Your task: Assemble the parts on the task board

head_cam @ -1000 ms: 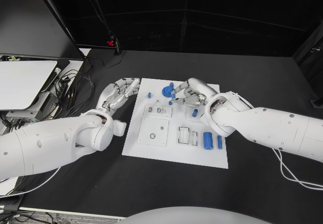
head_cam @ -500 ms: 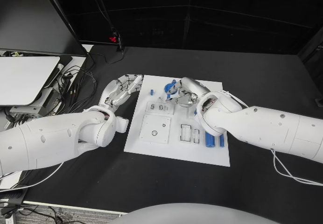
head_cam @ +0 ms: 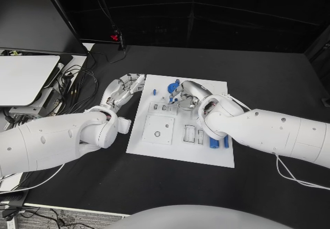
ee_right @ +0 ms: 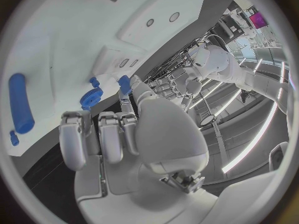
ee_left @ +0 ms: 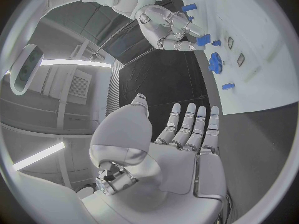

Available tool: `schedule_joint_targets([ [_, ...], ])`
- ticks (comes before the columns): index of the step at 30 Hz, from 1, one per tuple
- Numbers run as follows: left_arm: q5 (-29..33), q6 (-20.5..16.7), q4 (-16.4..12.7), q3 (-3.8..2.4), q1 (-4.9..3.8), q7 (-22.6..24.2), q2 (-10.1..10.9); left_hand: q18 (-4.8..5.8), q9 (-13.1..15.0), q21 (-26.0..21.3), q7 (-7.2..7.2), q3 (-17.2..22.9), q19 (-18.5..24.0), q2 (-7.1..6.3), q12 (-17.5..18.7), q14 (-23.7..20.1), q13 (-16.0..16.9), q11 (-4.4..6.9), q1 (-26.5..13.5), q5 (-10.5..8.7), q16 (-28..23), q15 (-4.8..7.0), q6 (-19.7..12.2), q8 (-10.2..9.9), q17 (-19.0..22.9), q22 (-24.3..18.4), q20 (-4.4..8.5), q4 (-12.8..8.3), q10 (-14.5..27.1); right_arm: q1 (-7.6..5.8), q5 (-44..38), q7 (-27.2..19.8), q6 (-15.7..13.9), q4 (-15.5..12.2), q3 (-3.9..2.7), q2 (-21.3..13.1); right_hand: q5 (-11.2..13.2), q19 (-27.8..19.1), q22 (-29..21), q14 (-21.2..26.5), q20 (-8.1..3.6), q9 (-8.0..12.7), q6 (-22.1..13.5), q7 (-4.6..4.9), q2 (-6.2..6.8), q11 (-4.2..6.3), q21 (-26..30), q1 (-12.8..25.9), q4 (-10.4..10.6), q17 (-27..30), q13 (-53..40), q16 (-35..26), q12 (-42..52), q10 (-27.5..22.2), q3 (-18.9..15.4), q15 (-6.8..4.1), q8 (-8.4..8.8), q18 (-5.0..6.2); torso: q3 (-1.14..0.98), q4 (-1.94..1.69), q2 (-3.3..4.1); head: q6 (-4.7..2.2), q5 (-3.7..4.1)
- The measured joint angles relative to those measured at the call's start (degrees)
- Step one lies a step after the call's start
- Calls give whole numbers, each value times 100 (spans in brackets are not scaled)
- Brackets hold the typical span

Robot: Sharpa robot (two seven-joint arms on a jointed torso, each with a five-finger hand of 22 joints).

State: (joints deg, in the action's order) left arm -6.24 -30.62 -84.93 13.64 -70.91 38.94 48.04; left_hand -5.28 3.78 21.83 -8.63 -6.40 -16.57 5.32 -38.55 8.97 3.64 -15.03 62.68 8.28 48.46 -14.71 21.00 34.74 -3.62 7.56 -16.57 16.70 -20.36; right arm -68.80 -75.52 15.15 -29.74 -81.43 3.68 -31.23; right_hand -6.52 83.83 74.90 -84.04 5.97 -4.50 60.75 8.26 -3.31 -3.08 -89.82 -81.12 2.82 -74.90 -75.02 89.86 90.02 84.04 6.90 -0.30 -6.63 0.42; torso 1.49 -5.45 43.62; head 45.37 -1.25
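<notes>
I see a black counter (head_cam: 268, 71) with dark walls behind it. At the left edge of the frame there is a pale flat panel (head_cam: 24, 78) and a bundle of cables (head_cam: 72, 90) beside it.

The white task board (head_cam: 180, 155) lies in the middle of the frame. On its upper part I see a blue gear (head_cam: 173, 88) and a small blue peg (head_cam: 155, 91) close to the upper left corner of the board. In the lower right part a blue cylinder (head_cam: 214, 142) lies flat, partly covered by the right arm. A raised white block (head_cam: 159, 130) with a small hole sits in the left half of the board.

My left hand (head_cam: 122, 93) is just beside the left edge of the board, in the upper left-centre of the frame. Its fingers (ee_left: 194, 122) are stretched out and apart, and they hold nothing.

My right hand (head_cam: 185, 95) is over the upper middle of the board, near the gear. In the left wrist view I see its fingertips (ee_left: 181, 37) pinching a small blue part (ee_left: 201, 41). In the right wrist view the other fingers (ee_right: 99, 134) are curled in, and a blue piece shows at the fingertip next to the gear (ee_right: 91, 98).
</notes>
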Motion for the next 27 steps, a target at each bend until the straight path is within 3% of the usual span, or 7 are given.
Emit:
schedule_joint_targets([
  [27,0,0,0,0,0,0,-27,0,0,10,0,0,0,0,0,0,0,0,0,0,0,0,0,0,0,0,0,0,0,131,-76,-96,110,274,0,182,3,0,0,0,0,0,38,33,46,0,0,30,8,-4,0,0,0,0,-9,0,15,0,4,-9,1,81,1],
])
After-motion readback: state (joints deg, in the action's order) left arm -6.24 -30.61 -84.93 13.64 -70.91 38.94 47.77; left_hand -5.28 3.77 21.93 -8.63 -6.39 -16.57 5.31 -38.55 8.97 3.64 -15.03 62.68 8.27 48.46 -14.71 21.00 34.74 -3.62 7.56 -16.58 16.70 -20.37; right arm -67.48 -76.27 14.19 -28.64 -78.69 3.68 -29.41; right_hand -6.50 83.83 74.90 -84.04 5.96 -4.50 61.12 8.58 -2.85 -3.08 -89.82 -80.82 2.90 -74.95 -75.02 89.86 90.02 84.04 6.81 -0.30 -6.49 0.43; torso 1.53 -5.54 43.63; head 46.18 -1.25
